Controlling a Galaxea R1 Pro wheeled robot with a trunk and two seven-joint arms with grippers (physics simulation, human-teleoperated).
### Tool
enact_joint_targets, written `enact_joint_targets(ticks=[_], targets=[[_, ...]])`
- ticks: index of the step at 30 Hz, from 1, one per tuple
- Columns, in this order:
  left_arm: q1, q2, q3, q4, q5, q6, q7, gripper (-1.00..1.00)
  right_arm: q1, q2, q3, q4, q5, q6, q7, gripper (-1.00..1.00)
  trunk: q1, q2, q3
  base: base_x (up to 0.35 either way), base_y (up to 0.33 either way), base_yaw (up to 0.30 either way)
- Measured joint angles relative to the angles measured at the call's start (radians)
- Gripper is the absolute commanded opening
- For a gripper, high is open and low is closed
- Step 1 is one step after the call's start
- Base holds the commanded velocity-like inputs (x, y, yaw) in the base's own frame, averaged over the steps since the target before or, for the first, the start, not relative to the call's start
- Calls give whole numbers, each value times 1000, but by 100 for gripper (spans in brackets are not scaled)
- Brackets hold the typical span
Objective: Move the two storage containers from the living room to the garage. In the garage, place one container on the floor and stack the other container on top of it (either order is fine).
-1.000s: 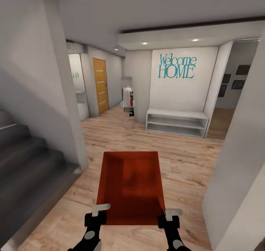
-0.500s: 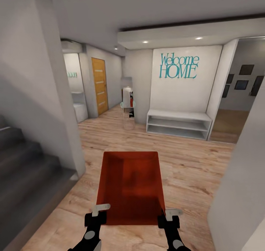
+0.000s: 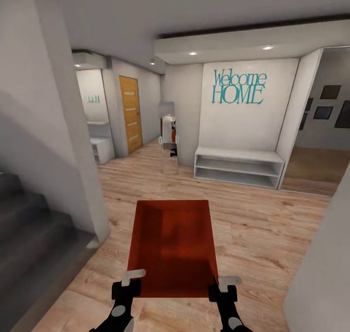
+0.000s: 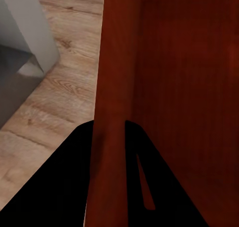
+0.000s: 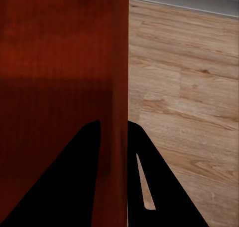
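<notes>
Red-orange storage container [image 3: 172, 247] clamped between left end effector [image 3: 127, 287] and right end effector [image 3: 222, 291].

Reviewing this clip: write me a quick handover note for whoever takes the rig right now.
Left gripper: shut on the storage container's left wall, one finger each side.
Right gripper: shut on its right wall the same way.
Container: empty, carried in front of the robot above the light wood plank floor, in a hallway with a Welcome HOME sign, white bench shelf, wooden door and stairs.
Done: one container picked up.
Left: reach the garage, set it down, fetch and stack the second.
</notes>
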Motion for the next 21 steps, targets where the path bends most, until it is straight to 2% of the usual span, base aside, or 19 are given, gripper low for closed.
enact_joint_targets(ticks=[21], targets=[[0,0,0,0,0,3,0,-100,0,0,-1,0,0,2,1,-100,0,0,0,321,0,0]])
